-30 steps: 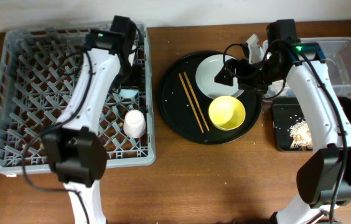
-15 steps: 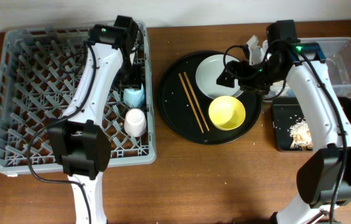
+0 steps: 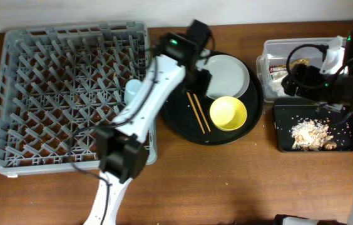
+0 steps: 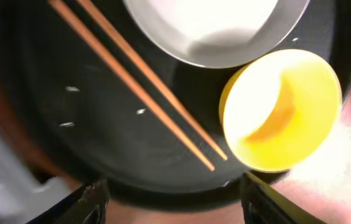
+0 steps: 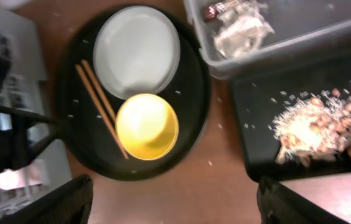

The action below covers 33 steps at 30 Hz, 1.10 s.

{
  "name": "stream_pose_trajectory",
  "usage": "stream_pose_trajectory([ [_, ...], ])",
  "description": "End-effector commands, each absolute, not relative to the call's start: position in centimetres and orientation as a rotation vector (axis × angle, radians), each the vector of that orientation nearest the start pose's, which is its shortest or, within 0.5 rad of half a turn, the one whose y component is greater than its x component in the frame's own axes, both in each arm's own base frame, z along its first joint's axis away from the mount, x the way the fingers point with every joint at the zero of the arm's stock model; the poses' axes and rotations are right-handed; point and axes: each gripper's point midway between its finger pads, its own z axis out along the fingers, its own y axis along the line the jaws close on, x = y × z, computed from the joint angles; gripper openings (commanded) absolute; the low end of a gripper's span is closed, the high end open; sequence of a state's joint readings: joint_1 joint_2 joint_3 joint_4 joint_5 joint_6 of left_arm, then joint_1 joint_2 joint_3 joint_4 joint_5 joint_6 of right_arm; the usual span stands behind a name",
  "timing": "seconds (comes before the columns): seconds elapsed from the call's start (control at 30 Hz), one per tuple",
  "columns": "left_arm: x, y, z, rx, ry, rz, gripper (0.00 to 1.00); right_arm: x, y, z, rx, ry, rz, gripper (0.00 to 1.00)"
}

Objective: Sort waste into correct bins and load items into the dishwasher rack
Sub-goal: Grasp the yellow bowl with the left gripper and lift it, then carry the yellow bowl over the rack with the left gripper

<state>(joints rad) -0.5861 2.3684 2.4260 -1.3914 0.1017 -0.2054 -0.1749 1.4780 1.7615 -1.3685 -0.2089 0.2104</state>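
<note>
Overhead: left tool (image 3: 200, 80) spread above chopsticks (image 3: 195, 111) — empty.

The brown wooden tabletop (image 3: 226, 181) carries four things. The grey rack (image 3: 70, 29) sits at the left, with the round tray (image 3: 183, 128) just beside it. The clear tub (image 3: 289, 42) is at the right rear, and the black tray (image 3: 283, 134) lies close in front of it.

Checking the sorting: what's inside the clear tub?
Crumpled white tissue and a shiny brown wrapper lie at one end of the clear tub. The right arm covers the rest overhead; the wrist view crops it.
</note>
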Motion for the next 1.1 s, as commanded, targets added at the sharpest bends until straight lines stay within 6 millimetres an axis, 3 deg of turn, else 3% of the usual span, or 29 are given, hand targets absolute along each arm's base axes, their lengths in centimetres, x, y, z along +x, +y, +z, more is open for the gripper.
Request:
stream_pose_trajectory([
  [0.0, 41.5, -31.0, 9.3, 0.476, 2.971, -0.271, 0.67, 32.6, -3.0, 27.5, 0.479, 2.655, 0.234, 0.85],
  [0.1, 40.4, -32.8, 6.4, 0.534, 3.008, -0.267, 0.62, 32.4, -3.0, 27.1, 0.484, 2.669, 0.234, 0.85],
  [0.27, 38.7, -35.6, 5.7, 0.626, 2.984, -0.287, 0.61, 32.2, -2.9, 26.3, 0.49, 2.691, 0.235, 0.85],
  [0.43, 37.8, -35.4, 2.0, 0.646, 3.061, -0.231, 0.58, 31.9, -2.9, 25.5, 0.493, 2.715, 0.236, 0.85],
  [0.5, 37.9, -35.4, 2.0, 0.645, 3.059, -0.234, 0.4, 31.9, -2.9, 25.5, 0.493, 2.714, 0.236, 0.85],
  [0.6, 38.0, -35.1, 2.3, 0.636, 3.062, -0.233, 0.0, 31.9, -2.9, 25.5, 0.493, 2.714, 0.236, 0.86],
  [0.7, 39.1, -33.9, 5.7, 0.586, 3.035, -0.254, 0.0, 31.9, -2.9, 25.5, 0.493, 2.714, 0.235, 0.86],
  [0.73, 40.1, -33.1, 8.9, 0.578, 2.986, -0.281, 0.0, 32.0, -2.9, 25.5, 0.493, 2.714, 0.235, 0.86],
  [0.8, 41.5, -31.2, 13.3, 0.539, 2.91, -0.273, 0.01, 32.0, -2.9, 25.6, 0.492, 2.712, 0.235, 0.85],
  [0.83, 42.9, -28.8, 16.8, 0.477, 2.838, -0.223, 0.0, 32.0, -2.9, 25.6, 0.492, 2.712, 0.235, 0.86],
  [0.87, 45.0, -24.7, 20.8, 0.357, 2.738, -0.111, 0.0, 32.0, -2.9, 25.6, 0.492, 2.712, 0.235, 0.85],
  [0.97, 48.1, -17.7, 24.4, 0.166, 2.606, 0.149, 0.0, 32.1, -2.9, 25.6, 0.491, 2.708, 0.236, 0.86],
  [1.0, 49.6, -13.4, 25.3, 0.06, 2.544, 0.335, 0.0, 32.2, -2.9, 25.6, 0.49, 2.705, 0.236, 0.86],
  [1.07, 51.1, -9.4, 26.0, -0.046, 2.47, 0.505, 0.01, 32.2, -2.9, 25.6, 0.489, 2.705, 0.235, 0.86],
])
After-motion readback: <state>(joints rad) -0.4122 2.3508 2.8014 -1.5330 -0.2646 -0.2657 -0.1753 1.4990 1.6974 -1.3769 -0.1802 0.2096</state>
